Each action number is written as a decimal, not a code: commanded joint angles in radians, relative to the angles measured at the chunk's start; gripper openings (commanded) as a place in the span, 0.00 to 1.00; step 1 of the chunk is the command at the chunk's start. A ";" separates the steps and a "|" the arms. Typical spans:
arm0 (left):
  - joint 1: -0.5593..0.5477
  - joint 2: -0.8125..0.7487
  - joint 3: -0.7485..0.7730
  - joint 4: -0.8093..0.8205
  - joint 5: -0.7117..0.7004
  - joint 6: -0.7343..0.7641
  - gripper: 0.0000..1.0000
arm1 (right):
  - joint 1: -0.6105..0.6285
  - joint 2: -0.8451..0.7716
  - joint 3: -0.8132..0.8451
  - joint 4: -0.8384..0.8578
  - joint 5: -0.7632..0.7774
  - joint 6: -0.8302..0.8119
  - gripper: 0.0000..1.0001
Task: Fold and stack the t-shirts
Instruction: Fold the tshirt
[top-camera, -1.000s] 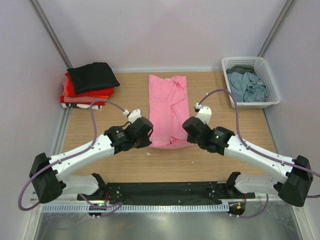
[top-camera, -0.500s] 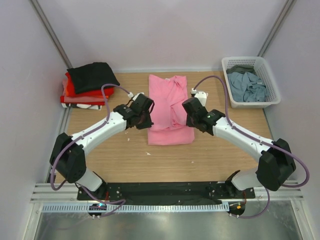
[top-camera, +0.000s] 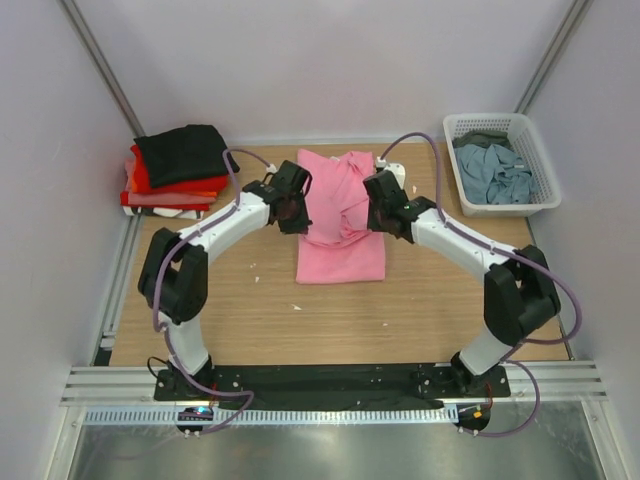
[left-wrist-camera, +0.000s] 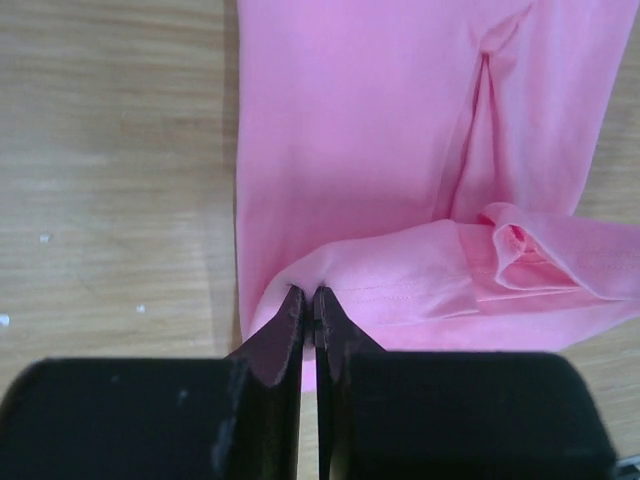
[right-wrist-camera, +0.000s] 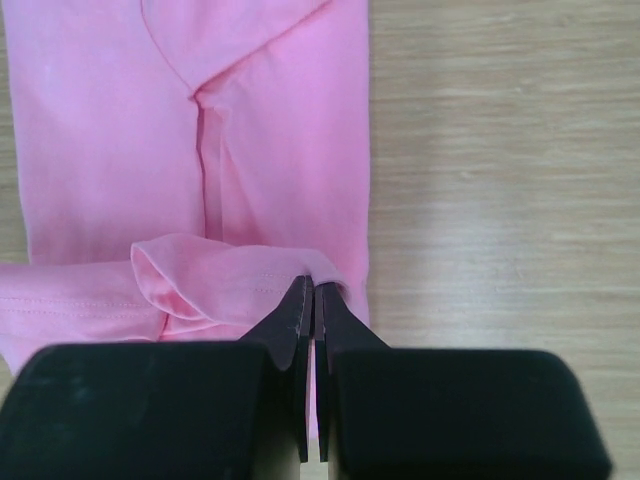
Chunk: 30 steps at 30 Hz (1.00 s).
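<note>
**Both grippers pinched on pink shirt's hem, mid-fold**

- pink t-shirt (top-camera: 340, 225) lies lengthwise at table (top-camera: 220, 300) centre, sides tucked in to a narrow strip. Its hem edge is doubled back over the body and held up above roughly mid-length.
- left gripper (left-wrist-camera: 308, 300): fingers pressed together on the hem's left corner, cloth bunched at the tips.
- right gripper (right-wrist-camera: 308, 290): same on the right corner, fingers closed on the hem.
- Hem sags and wrinkles between the two grips.
- Folded stack at far-left corner: black t-shirt (top-camera: 185, 152) on top, red t-shirt (top-camera: 150, 182) and orange t-shirt (top-camera: 190, 196) under it.
- White basket (top-camera: 545, 190) at far right holds the crumpled grey-blue t-shirt (top-camera: 495, 172) and, behind it, the dark olive t-shirt (top-camera: 482, 138).
</note>
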 joint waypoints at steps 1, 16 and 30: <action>0.056 0.087 0.102 -0.015 0.047 0.043 0.05 | -0.038 0.096 0.091 0.078 -0.040 -0.054 0.01; 0.158 0.322 0.613 -0.399 -0.046 0.074 0.46 | -0.179 0.248 0.368 -0.064 -0.136 -0.087 0.83; 0.110 -0.269 -0.377 0.147 0.164 -0.039 0.56 | -0.179 -0.222 -0.385 0.245 -0.517 0.077 0.83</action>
